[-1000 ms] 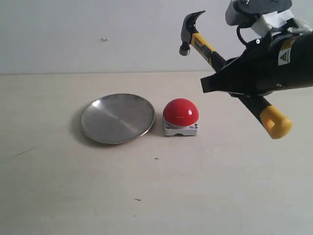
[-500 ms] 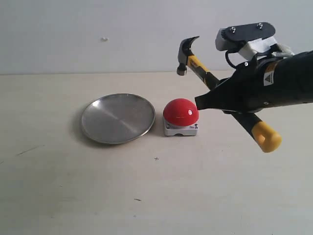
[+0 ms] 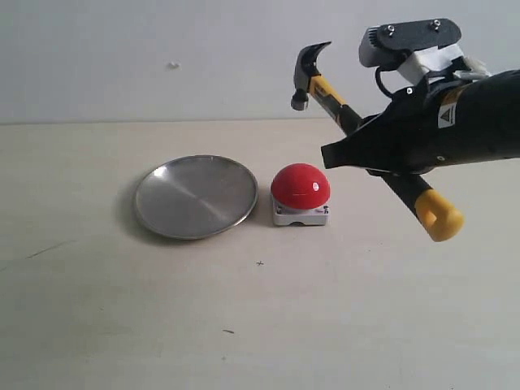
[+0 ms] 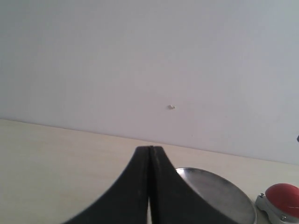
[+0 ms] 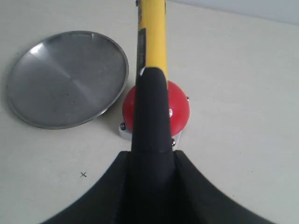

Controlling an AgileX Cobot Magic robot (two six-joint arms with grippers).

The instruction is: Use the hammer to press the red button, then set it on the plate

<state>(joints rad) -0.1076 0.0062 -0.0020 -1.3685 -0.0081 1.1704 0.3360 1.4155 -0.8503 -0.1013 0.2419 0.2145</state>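
Observation:
My right gripper (image 3: 345, 150) is shut on the black handle of the hammer (image 3: 325, 84), held tilted in the air with its dark head up and left, above the red button (image 3: 301, 184). The yellow end (image 3: 439, 216) points down to the right. In the right wrist view the hammer handle (image 5: 150, 70) runs out over the red button (image 5: 180, 109) from between the shut gripper (image 5: 152, 156). The silver plate (image 3: 195, 196) lies just left of the button. My left gripper (image 4: 150, 151) is shut on nothing, with the plate (image 4: 219, 191) and the button (image 4: 282, 196) beyond it.
A light tabletop (image 3: 260, 325) spreads under everything, with a pale wall (image 3: 162, 57) behind. A small x mark (image 3: 260, 262) sits on the table in front of the button.
The right arm came down and left with the hammer over the past second, then tipped the head slightly up again. Button and plate have not moved.

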